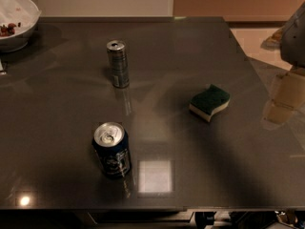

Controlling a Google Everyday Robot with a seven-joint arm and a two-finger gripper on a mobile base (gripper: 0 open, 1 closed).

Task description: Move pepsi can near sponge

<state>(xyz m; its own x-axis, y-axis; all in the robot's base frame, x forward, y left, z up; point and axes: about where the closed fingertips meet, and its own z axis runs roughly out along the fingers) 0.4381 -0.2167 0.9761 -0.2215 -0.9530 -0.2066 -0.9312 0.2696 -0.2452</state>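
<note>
The pepsi can (111,150) stands upright on the dark table, front left of centre. It is squat and navy blue with a silver top and pull tab. The sponge (209,102) lies right of centre, green scrub side up over a pale yellow base. It is well apart from the can, to the can's right and farther back. My gripper (294,35) shows only as a grey and pale tan shape cut off by the right edge of the view. It is beyond the table's right side, far from both the can and the sponge, and holds nothing that I can see.
A taller, slim silver-grey can (117,63) stands upright at the back, left of centre. A white bowl (16,20) with food scraps sits at the back left corner. The table's front edge (143,208) runs close below the pepsi can. Pale floor shows past the right edge.
</note>
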